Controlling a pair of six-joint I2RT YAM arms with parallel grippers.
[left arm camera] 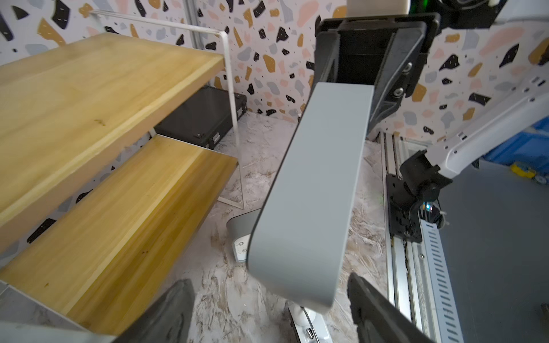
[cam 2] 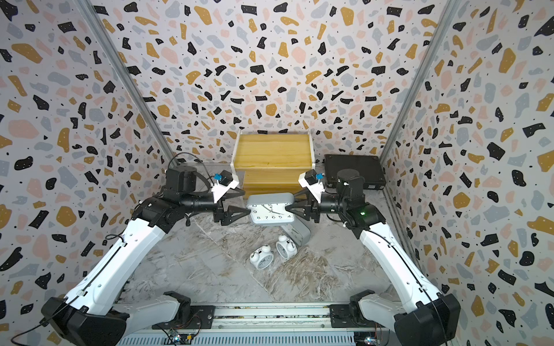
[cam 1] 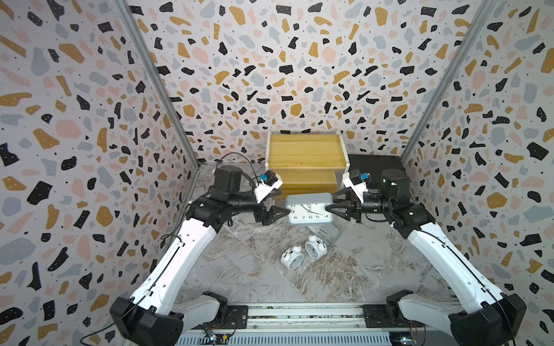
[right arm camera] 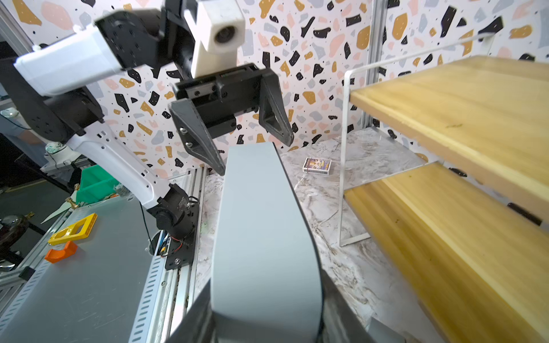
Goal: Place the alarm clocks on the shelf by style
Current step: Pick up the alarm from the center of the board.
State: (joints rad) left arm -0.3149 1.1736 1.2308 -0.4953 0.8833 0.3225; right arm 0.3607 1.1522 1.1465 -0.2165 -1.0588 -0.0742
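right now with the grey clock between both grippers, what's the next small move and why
Probably draw the left gripper straight back off the grey clock. Its fingers stand open beside the clock's end while the right gripper is clamped on the other end, so backing away frees the right arm to carry it to the shelf.

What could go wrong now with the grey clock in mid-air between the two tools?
1. Only the right tool clamps the raised grey clock, at one end; it could tilt or slip onto the second grey clock and twin-bell clocks below.
2. The open left tool straddles its other end; pulling back crooked could knock it.
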